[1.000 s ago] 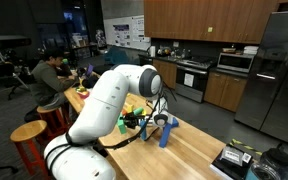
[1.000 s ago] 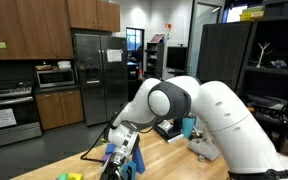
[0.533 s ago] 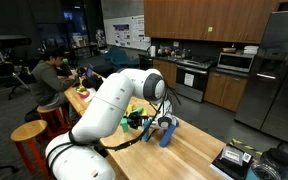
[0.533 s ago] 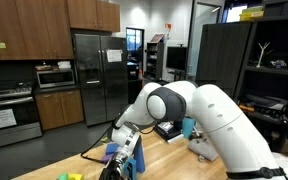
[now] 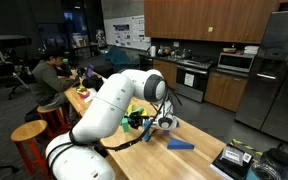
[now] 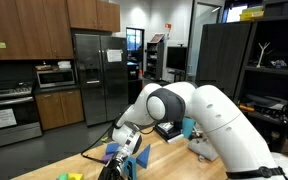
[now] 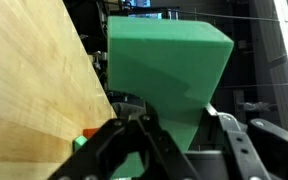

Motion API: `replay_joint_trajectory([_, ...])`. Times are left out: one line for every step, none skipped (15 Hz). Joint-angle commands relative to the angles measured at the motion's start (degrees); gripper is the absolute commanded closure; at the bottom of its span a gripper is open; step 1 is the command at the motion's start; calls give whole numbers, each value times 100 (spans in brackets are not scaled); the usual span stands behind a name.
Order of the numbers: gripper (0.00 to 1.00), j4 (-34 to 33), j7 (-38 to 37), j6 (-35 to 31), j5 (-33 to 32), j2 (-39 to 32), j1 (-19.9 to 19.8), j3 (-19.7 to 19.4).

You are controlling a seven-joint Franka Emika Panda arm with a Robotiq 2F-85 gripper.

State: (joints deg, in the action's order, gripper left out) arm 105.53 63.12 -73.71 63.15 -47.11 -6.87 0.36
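Near the middle of the light wooden worktop (image 5: 199, 160), the black two-fingered gripper (image 7: 182, 130) straddles a large green foam block (image 7: 164, 65). Its jaws stand part-closed, holding the block. A flat blue block (image 5: 181, 144) lies just beside. Judged step: setting the green block in place. The next move calls for releasing the green block.

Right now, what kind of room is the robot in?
Probably an office or lab kitchen: a steel refrigerator, a microwave under wooden cabinets, and a stove.
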Motion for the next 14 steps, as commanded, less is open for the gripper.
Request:
replay_joint_trajectory([81,-197,78,20,39,-239,-45,-82])
replay_joint_trajectory([81,-204,82,24,37,-245,-47,-80])
replay_joint_trajectory([81,-218,86,35,28,-259,-50,-80])
replay_joint_trajectory([81,-243,97,38,17,-289,-51,-81])
replay_joint_trajectory([81,-274,118,37,6,-323,-52,-81])
replay_joint_trajectory([81,-304,142,46,-8,-354,-58,-81])
replay_joint_trajectory([81,-354,172,71,-17,-399,-73,-78])
replay_joint_trajectory([81,-390,203,92,-19,-433,-87,-74])
replay_joint_trajectory([81,-437,236,138,-21,-477,-105,-69])
replay_joint_trajectory([81,-489,254,192,-16,-530,-127,-66])
replay_joint_trajectory([81,-541,277,267,-16,-581,-152,-54])
replay_joint_trajectory([81,-580,280,314,-29,-623,-161,-58])
replay_joint_trajectory([81,-620,280,383,-34,-663,-177,-58])
replay_joint_trajectory([81,-662,288,459,-35,-697,-199,-57])
